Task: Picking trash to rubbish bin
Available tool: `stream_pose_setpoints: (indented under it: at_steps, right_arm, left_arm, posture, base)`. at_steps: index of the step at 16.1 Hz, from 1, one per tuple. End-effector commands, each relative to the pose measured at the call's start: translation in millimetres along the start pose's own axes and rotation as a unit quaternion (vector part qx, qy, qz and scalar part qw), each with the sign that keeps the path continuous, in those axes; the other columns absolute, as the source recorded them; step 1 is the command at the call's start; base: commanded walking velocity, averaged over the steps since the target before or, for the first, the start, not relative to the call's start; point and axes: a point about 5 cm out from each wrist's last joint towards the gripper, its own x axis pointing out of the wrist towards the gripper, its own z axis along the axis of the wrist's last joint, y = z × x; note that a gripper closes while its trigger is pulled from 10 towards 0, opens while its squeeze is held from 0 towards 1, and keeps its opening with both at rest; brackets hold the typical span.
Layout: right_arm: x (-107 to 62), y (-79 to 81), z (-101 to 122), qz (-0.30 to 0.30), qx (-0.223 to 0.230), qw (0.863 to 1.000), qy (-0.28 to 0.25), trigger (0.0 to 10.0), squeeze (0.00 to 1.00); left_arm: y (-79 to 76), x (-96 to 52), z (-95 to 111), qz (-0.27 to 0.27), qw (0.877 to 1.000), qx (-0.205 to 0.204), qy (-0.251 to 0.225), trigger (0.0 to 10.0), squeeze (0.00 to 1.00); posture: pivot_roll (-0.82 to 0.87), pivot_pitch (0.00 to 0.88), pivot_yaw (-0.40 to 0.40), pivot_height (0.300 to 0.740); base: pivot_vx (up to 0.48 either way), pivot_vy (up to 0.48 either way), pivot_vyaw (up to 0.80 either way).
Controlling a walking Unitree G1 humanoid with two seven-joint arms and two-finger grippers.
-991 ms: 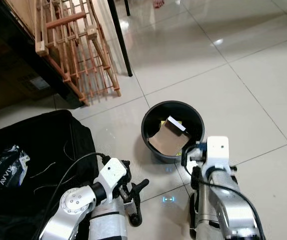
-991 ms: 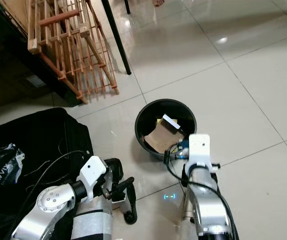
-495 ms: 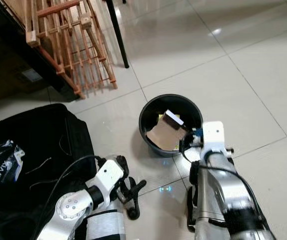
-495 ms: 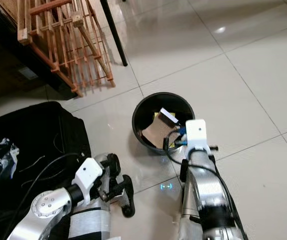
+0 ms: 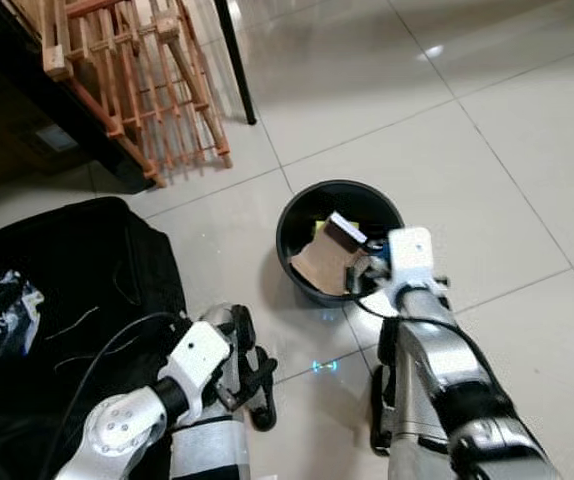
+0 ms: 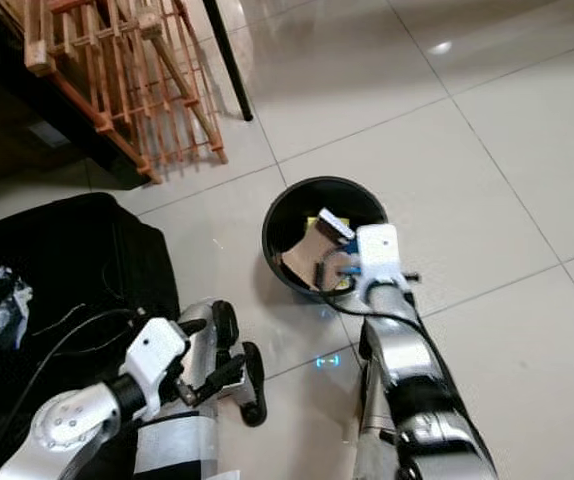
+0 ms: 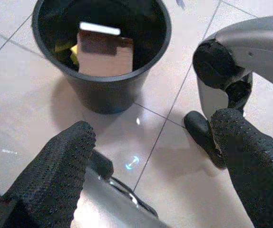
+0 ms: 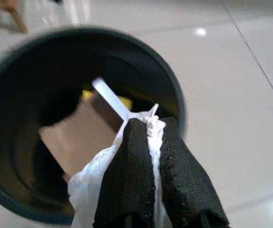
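Landmark: black rubbish bin (image 5: 339, 245), round, upright on the pale tiled floor (image 5: 487, 130).

Bin contents: a brown cardboard piece (image 7: 105, 53) with a white edge strip leans tilted inside; something yellow (image 7: 73, 49) lies behind it, too little showing to identify.

Right gripper (image 8: 156, 142): positioned over the near rim of the bin, pointing in toward its opening. The two black fingers (image 8: 134, 175) are pressed together and clamped on a piece of trash.

Trash: crumpled white plastic wrapper (image 8: 98, 171). It is pinched between the two fingers; a small bunched tip sticks out just beyond the fingertips, and the larger loose part hangs along the outer side of one finger. The held part sits above the bin's opening, over the cardboard.

Left gripper (image 7: 151, 142): low over the floor, near the bin on the robot's side and apart from it, pointing toward the bin. Fingers (image 7: 55, 166) spread wide apart, nothing between them.

Right arm (image 5: 447, 370): silver, reaching forward to the bin.

Left of bin: black suitcase (image 5: 77, 290) lying open on the floor, with a dark printed plastic bag (image 5: 2, 315) resting in it.

Beyond the bin: wooden slatted rack (image 5: 137, 80) leaning against dark furniture, and a thin black furniture leg (image 5: 235, 60) just beside it.
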Motion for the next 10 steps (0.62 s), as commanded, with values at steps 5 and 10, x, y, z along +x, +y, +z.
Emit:
stream_pose_setpoints:
  at_steps: [5,10]
  right_arm:
    - [6.6,27.8,5.1,0.049,0.010,0.999,-0.016,10.0,0.00]
    - [11.1,34.8,-1.2,0.018,-0.008,1.000,0.009,10.0,0.00]
  left_arm:
    - [-3.5,-16.7,-4.9,0.021,0.999,-0.010,0.023,10.0,0.00]
    - [-9.4,-33.3,-7.6,0.036,0.998,-0.018,0.041,10.0,0.00]
  posture:
    - [0.25,0.492,0.112,0.573]
    - [0.28,0.513,0.108,0.573]
  base:
    - [0.000,0.000,0.00]
    - [0.000,0.000,0.00]
